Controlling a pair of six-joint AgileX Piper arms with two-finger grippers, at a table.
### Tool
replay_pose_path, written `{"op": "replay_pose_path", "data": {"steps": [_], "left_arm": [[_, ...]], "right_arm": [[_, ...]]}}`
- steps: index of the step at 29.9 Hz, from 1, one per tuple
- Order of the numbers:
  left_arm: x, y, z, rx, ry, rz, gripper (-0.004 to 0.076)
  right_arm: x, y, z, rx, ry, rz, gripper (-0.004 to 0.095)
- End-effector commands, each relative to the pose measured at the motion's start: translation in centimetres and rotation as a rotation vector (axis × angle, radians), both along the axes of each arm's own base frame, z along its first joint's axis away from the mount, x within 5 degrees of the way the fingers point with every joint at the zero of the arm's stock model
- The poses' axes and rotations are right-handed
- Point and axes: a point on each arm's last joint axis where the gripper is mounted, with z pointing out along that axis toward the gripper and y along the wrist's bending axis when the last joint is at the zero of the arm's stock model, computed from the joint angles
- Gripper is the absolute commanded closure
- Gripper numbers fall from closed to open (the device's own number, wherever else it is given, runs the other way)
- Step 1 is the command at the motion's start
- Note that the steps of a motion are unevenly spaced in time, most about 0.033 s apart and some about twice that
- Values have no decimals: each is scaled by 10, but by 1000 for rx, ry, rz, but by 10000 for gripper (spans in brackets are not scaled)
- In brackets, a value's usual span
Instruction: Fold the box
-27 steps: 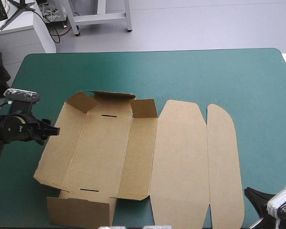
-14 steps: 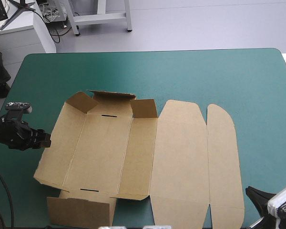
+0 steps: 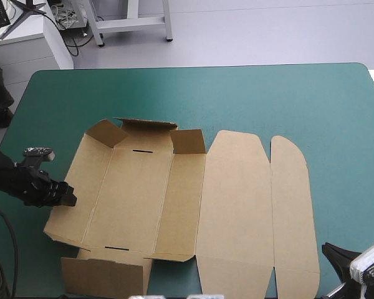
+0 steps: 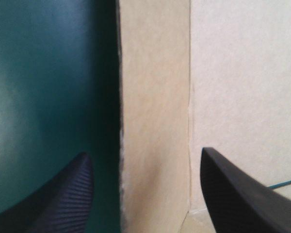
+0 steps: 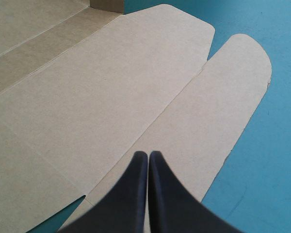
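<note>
Box [image 3: 193, 205] sits on the teal-green cover [image 3: 268, 93], centre to lower centre of the high view, only partly formed.

Left half of the sheet: the floor panel [image 3: 134, 199] lies flat. The left wall [image 3: 84, 187] is tilted up a little along its crease. At the far end the end wall [image 3: 146, 132] and its two corner flaps stand raised, just upper left of centre. At the near end, one flap [image 3: 103, 277] hangs at the lower left, by the bottom edge of the frame.

Right half: the lid panel [image 3: 237, 205] and the rounded tuck flap [image 3: 292, 205] both lie flat on the cover.

Left gripper [image 3: 67, 194]: I see it at the left edge of the high view, about mid-height, its tips right at the outer edge of the left wall. In the left wrist view its black fingers stand wide apart. One is over bare cover and the other over the box floor, with the wall's edge running between them. I cannot tell whether either finger touches the board. It grips nothing.

Right gripper [image 5: 148, 155]: lower right corner of the high view, near the box's right near corner. In its own wrist view the fingers meet in one pointed arch with nothing between them. The tuck flap lies under and ahead of the tips.
</note>
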Motion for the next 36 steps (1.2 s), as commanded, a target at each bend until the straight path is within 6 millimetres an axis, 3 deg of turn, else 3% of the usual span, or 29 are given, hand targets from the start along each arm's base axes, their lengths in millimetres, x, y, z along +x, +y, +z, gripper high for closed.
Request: {"op": "replay_pose_path", "data": {"steps": [1,9,14,17,22,30,36], "left_arm": [[0,-11,9,-122,-13,-24,273],[3,-11,-21,-181,92,-24,273],[6,-10,-24,-186,87,-23,302],[7,-10,-24,-180,75,-31,416],[6,-10,-24,-177,57,-80,729],[12,-13,-18,-218,-8,-101,734],[40,-33,18,-71,-160,-273,734]], "right_arm": [[4,1,14,17,-85,-8,913],[4,1,14,14,-90,-11,914],[4,1,14,14,-90,-11,927],[4,1,14,18,-88,-13,927],[4,1,14,18,-88,-13,927],[4,1,15,22,-95,-12,927],[4,2,17,33,-111,-9,927]]}}
